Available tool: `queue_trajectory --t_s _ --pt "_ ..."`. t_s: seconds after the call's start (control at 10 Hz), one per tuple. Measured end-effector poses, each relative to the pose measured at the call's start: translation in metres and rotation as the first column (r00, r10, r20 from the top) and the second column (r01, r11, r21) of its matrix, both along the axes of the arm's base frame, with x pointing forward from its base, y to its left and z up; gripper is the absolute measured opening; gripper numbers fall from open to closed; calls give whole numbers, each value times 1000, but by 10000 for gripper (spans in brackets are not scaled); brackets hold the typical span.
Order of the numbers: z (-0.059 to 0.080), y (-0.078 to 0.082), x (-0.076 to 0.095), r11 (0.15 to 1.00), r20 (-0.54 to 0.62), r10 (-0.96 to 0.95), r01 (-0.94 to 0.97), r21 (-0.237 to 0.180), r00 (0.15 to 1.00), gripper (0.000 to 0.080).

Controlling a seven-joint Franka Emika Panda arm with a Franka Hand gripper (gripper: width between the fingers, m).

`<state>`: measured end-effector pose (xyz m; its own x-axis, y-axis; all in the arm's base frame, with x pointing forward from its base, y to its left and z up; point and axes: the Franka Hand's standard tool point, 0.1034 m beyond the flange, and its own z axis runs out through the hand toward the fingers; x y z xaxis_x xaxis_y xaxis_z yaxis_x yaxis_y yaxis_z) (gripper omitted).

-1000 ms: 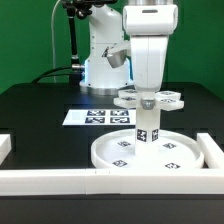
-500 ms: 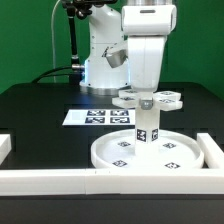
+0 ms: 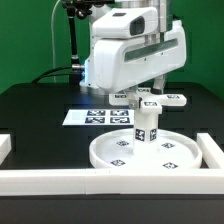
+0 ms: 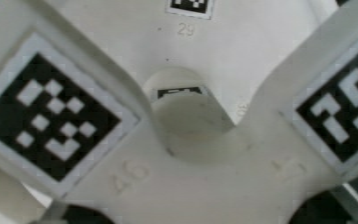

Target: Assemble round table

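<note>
Rotated about the vertical since a moment ago, with the gripper [image 3: 146, 96] still over the upright short cylinder leg [image 3: 146, 124] planted mid-disc on the large flat disc [image 3: 145, 152] near the front edge: probably screwing the cross-shaped piece onto the leg. The jaws stand about half open, closed on the piece atop the leg. On top of the leg: cross-shaped piece [image 3: 160, 98]. Behind: marker board [image 3: 98, 117] mid-table; border bars [image 3: 45, 178] along the front, right up against the disc.
</note>
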<state>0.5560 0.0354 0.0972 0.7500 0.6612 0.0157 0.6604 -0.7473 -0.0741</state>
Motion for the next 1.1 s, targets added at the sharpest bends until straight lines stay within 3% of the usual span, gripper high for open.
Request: queue_trajectory --t_s 0.3,0.5,0.8,1.1 --pt "0 0 0 977 -13 -214 214 1 977 455" --pt "-1 -2 0 891 -25 -451 452 32 892 455" --pt "-1 -1 1 717 -31 -695 696 40 718 455" --pt "-1 2 2 416 -57 -906 908 44 418 455"
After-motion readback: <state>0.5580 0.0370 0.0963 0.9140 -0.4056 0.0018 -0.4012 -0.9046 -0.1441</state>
